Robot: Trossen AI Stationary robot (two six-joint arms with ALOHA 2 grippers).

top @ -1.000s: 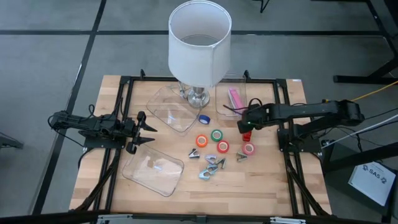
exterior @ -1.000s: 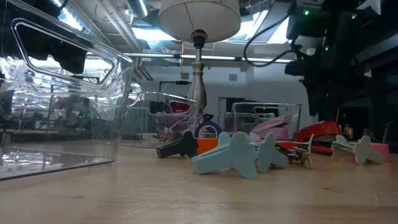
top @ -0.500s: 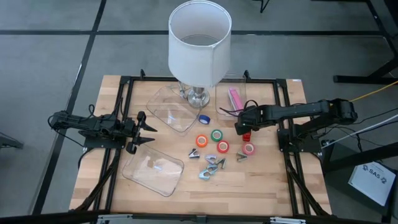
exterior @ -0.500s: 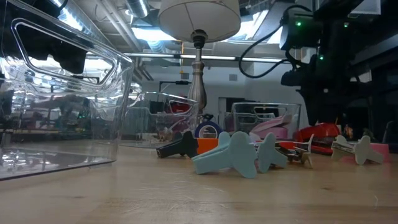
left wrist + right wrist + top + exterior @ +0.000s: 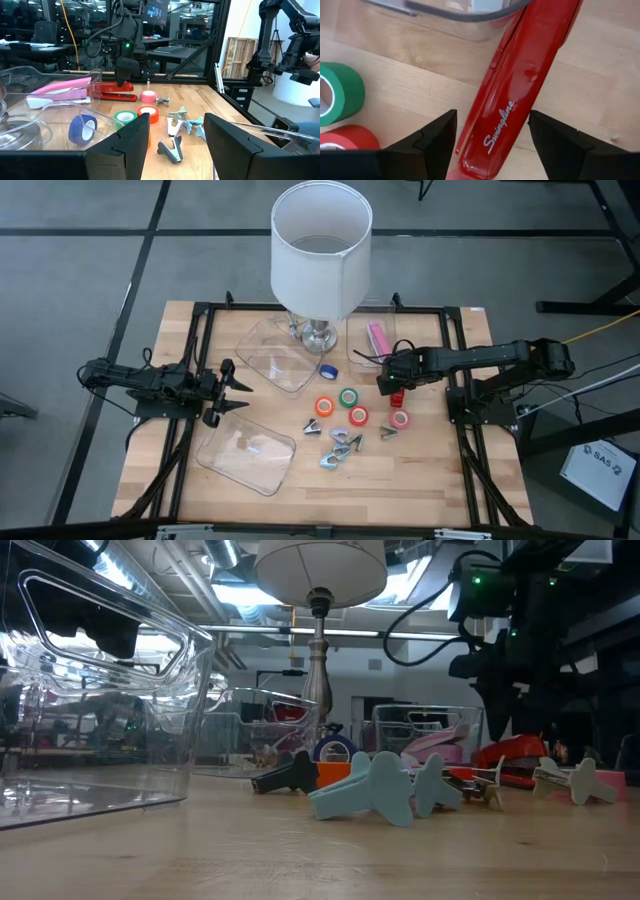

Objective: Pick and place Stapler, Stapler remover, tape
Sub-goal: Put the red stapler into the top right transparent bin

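The glossy red Swingline stapler (image 5: 515, 80) lies flat on the wooden worktop (image 5: 420, 470), at about 3 o'clock from the middle, just beside the small clear plastic bin (image 5: 372, 345) that holds a pink stapler (image 5: 378, 337). The right claw (image 5: 388, 378) hangs right over the red stapler with its two fingers spread wide, one on each side of the body, not pinching it.

The small rolls of tape sit near the centre: a blue one (image 5: 327, 370) at 12 o'clock, an orange one (image 5: 324, 406), a green one (image 5: 348, 397), a red one (image 5: 358, 416) and a pink one (image 5: 400, 419) towards 3 o'clock. The staple removers (image 5: 343, 448), grey and pale teal, are clustered at 6 o'clock from the tape.

A clear tray (image 5: 275, 355) at 11 o'clock reaches under the white-shaded table lamp (image 5: 320, 250); I see nothing in it. Another clear tray (image 5: 246, 452) at 8 o'clock also shows nothing inside. The left claw (image 5: 235, 392) waits at 9 o'clock, fingers parted and holding nothing.
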